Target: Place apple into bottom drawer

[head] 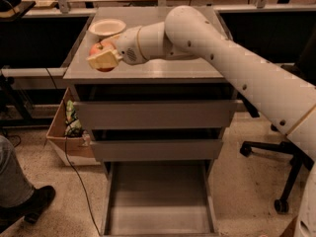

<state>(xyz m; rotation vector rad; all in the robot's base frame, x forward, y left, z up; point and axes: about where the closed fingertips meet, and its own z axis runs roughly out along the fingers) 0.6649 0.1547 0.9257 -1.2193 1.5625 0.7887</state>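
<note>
The apple point(98, 50), red-orange and small, is at the left part of the grey cabinet's top point(163, 71), held between the cream fingers of my gripper point(103, 59). My gripper is shut on the apple; the white arm reaches in from the right. The bottom drawer point(159, 201) is pulled out at floor level below, a wide shallow grey tray with nothing visible inside. The two upper drawers point(154, 113) show flat fronts.
A cream-white shallow bowl point(106, 27) sits on the cabinet top just behind the apple. A cardboard box point(69, 132) stands on the floor left of the cabinet. A person's leg and shoe point(19, 196) are at lower left. An office chair base point(276, 172) is at right.
</note>
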